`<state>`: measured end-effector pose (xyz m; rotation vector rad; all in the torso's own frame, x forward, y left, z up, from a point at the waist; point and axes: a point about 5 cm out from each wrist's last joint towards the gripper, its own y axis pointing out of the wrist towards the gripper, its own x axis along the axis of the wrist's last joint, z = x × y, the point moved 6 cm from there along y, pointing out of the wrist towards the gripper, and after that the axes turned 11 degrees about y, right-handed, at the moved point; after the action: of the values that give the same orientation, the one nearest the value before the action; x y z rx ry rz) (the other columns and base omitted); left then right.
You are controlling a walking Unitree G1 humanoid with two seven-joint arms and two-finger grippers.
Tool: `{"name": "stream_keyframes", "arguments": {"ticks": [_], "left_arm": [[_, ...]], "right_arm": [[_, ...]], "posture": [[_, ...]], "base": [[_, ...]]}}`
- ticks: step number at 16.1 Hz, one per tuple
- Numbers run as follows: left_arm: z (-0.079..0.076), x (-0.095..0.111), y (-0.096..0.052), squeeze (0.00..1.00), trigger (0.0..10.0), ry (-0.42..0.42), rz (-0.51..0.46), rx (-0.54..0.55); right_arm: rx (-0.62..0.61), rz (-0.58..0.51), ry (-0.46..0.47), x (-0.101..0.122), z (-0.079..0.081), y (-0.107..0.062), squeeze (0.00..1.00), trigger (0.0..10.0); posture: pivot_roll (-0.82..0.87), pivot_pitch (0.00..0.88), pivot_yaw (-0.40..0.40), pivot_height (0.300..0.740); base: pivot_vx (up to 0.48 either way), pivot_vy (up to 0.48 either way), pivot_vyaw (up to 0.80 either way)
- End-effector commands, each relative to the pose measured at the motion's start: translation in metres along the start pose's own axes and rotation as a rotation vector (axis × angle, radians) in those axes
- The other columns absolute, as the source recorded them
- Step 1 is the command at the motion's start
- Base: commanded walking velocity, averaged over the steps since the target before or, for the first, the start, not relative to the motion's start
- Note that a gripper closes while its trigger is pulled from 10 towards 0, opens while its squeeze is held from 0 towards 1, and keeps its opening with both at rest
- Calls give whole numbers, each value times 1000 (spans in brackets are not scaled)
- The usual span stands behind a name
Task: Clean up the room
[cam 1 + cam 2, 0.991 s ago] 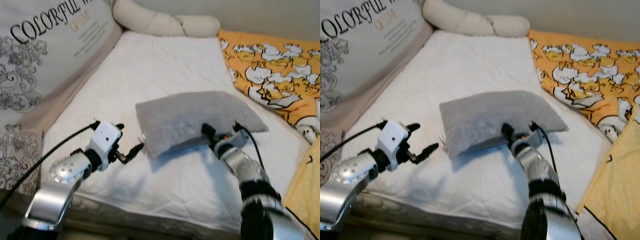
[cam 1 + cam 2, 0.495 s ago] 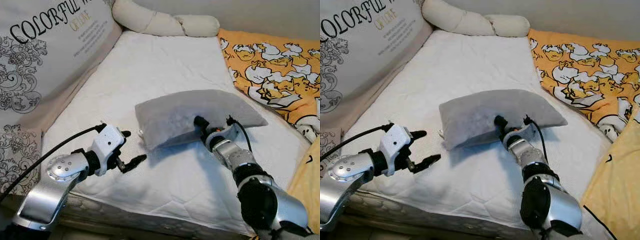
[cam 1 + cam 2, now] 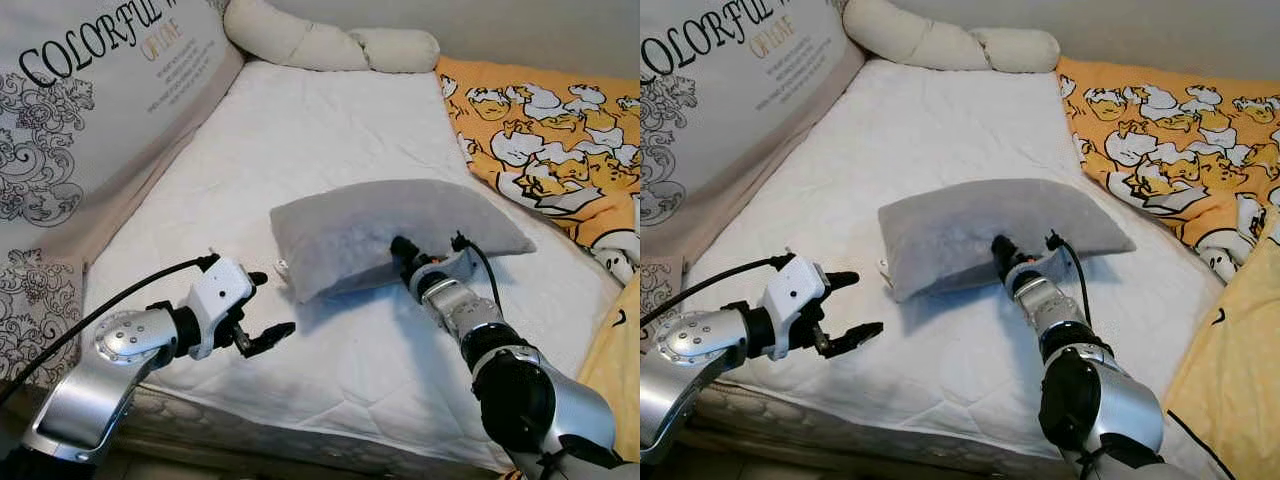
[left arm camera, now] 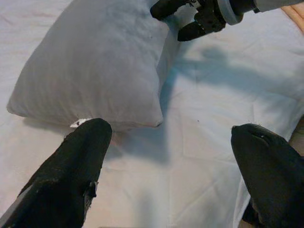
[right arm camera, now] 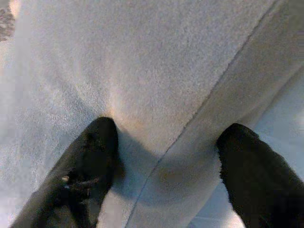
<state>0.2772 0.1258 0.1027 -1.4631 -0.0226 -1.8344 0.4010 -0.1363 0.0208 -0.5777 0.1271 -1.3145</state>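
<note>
I am seeing the white mattress [image 3: 330, 130] taking most of the view, with an orange duck-print blanket [image 3: 545, 120] lying on its right side. The grey pillow [image 3: 380, 225] is lying in the middle of the mattress. My right gripper [image 5: 164, 142] is pressing against the pillow's near edge, fingers spread around the seam. My left gripper [image 3: 265, 305] is hovering near the pillow's left corner, fingers spread apart.

The grey pillow [image 3: 390, 232] is behind the right pincer [image 3: 412, 258] fingertips; its underside against the bed [image 3: 320, 140] is unseen.
</note>
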Motion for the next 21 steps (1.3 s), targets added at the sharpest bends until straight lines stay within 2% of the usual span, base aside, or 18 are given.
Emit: {"name": "stream_keyframes", "arguments": {"ticks": [1,9,16,19,20,21], "left_arm": [[-4,-2,-1,0,10000,-4,11,-25],[-5,-8,-2,0,10000,-8,34,-34],[-10,-12,-4,0,10000,-128,62,-52],[-1,-14,-7,0,10000,-142,67,12],[10,-16,-13,0,10000,-116,69,99],[36,-14,-21,0,10000,-114,45,269]], "right_arm": [[-6,-20,-22,7,5,1,0,0],[-7,-31,-35,7,7,1,0,0],[-12,-48,-48,14,12,2,0,0],[-34,-68,-76,19,14,2,0,0],[-1,-75,-100,24,29,3,0,0],[53,-65,-120,26,49,4,0,0]], "posture": [[52,0,-16,740],[48,0,-20,740],[45,0,-23,740],[43,0,-25,740],[43,0,-23,740],[43,0,-22,740]], "base": [[0,0,0],[0,0,0],[0,0,0],[0,0,0],[0,0,0],[0,0,0]]}}
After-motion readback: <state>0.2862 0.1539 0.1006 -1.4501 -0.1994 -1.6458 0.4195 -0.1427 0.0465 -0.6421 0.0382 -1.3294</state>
